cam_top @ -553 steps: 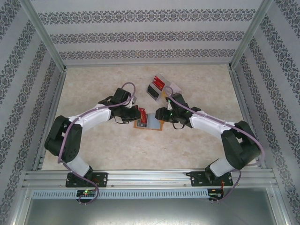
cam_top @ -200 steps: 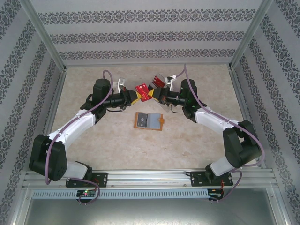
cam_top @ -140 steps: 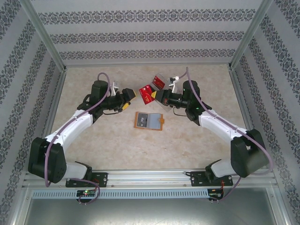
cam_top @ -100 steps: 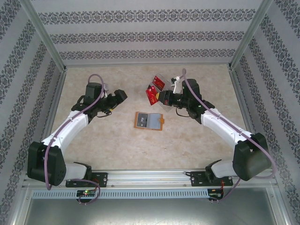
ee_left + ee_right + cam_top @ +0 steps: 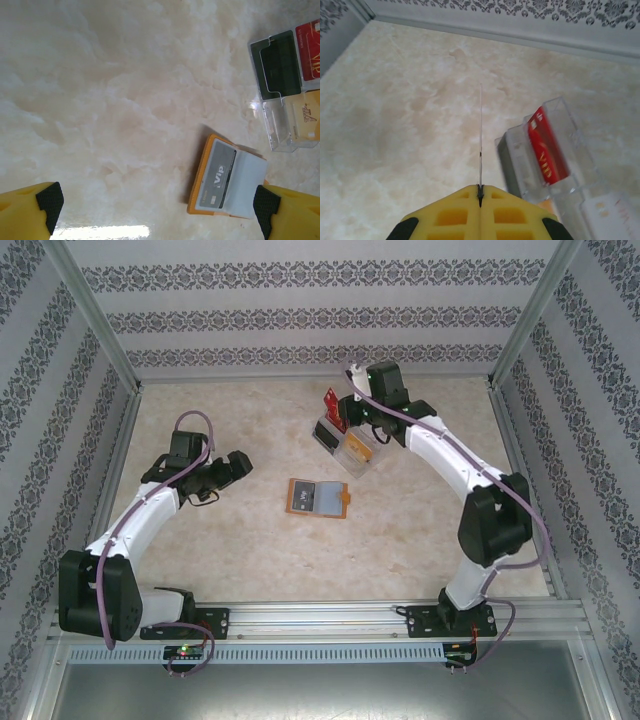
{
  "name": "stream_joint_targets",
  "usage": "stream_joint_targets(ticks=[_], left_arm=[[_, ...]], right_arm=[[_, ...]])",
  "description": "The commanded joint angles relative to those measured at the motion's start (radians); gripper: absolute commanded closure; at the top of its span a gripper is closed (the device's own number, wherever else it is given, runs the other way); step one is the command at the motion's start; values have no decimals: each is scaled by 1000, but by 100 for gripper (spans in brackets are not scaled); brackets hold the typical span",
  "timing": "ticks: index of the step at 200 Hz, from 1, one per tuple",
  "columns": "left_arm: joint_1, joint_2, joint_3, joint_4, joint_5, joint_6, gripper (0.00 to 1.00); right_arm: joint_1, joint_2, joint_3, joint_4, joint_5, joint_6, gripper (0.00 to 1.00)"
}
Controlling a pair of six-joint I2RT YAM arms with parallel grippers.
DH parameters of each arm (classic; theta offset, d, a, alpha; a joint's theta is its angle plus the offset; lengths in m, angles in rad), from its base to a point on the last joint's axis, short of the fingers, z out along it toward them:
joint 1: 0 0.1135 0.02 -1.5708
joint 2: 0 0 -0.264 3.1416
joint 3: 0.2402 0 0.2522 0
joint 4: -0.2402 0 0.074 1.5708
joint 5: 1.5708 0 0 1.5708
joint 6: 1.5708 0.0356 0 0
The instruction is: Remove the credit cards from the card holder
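Right pincer [image 5: 480,189]: jaws pressed together on the held card [image 5: 480,135]. From the wrist we see this card edge-on, as a thin line only, and we cannot make out its face or colour. Its long axis runs straight out from the fingertips.

Left pincer [image 5: 157,202]: jaws wide, nothing between them. Just the two padded tips enter the wrist view, cut off at the lower border. It hangs left of the holder [image 5: 226,181], apart from it. One pad [image 5: 264,207] covers a corner of the holder.

The holder lies open and flat on the table [image 5: 100,100], orange outside with grey-blue pockets inside. A grey card [image 5: 220,176] marked VIP sits in one pocket, its long axis parallel to the fold.

Beyond the holder, away from the arm bases, stands the tray [image 5: 274,131], with the right pincer just by it. It carries a dark card [image 5: 277,64], a red card [image 5: 311,50] cut off by the frame edge, and a pale card [image 5: 305,117].
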Motion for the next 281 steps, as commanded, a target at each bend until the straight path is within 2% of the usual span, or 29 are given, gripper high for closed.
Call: stream_joint_targets(ticks=[1,44,96,249,264,281], left_arm=[[20,27,33,-34,19,58,1],[38,55,31,-20,45,55,1],[45,68,34,-14,79,58,1],[45,84,21,9,155,45,1],[45,82,19,8,156,44,1],[45,82,19,9,162,44,1]], right_arm=[[-20,82,92,-52,-5,-130,100],[-25,217,225,-124,19,-233,100],[-28,304,300,-155,74,-262,100],[-38,389,355,-200,112,-361,100],[-38,397,368,-214,105,-372,95],[-39,394,383,-231,103,-371,81]])
